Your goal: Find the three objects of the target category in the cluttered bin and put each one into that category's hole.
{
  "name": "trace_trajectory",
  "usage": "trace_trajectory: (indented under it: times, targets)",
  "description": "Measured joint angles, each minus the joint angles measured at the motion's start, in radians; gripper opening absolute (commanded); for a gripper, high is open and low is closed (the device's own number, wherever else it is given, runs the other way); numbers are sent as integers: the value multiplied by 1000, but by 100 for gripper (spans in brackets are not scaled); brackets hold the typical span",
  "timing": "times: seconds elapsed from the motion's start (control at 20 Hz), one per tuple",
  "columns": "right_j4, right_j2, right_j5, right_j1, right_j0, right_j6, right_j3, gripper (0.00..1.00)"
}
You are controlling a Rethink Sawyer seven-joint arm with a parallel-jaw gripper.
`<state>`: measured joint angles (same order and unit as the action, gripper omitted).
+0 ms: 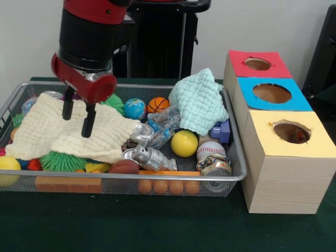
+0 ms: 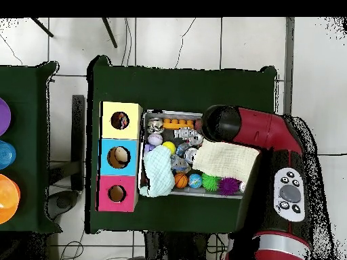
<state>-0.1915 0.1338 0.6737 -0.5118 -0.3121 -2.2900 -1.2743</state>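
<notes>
The wire mesh bin (image 1: 157, 178) stands on the green table, full of toys; it also shows in the overhead view (image 2: 162, 113). My gripper (image 1: 77, 116) hangs over the bin's left part, its two black fingers (image 1: 88, 124) apart and empty, tips above the plain cream cloth (image 1: 52, 136). In the overhead view the arm (image 2: 220, 123) hides the gripper. No printed fabric bundle shows in the bin. The yellow-topped box (image 1: 286, 173) stands right of the bin; something reddish shows inside its round hole (image 1: 291, 131), also seen from overhead (image 2: 120, 120).
A mint-green cloth (image 1: 199, 102) lies heaped at the bin's back right. A yellow ball (image 1: 184, 143), a baseball (image 1: 211, 150), a crushed can (image 1: 214, 165) and a silver toy robot (image 1: 147, 156) lie in the bin. A blue-topped box (image 1: 272, 93) and a red-topped box (image 1: 257, 64) stand behind the yellow one.
</notes>
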Motion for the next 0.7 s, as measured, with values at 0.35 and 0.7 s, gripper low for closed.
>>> trace_trajectory:
  times: [0.35, 0.7]
  targets:
    - [-29, -1, -6, 29, -37, 0, -1, 100]
    - [-46, -22, -30, 62, -71, 0, -6, 100]
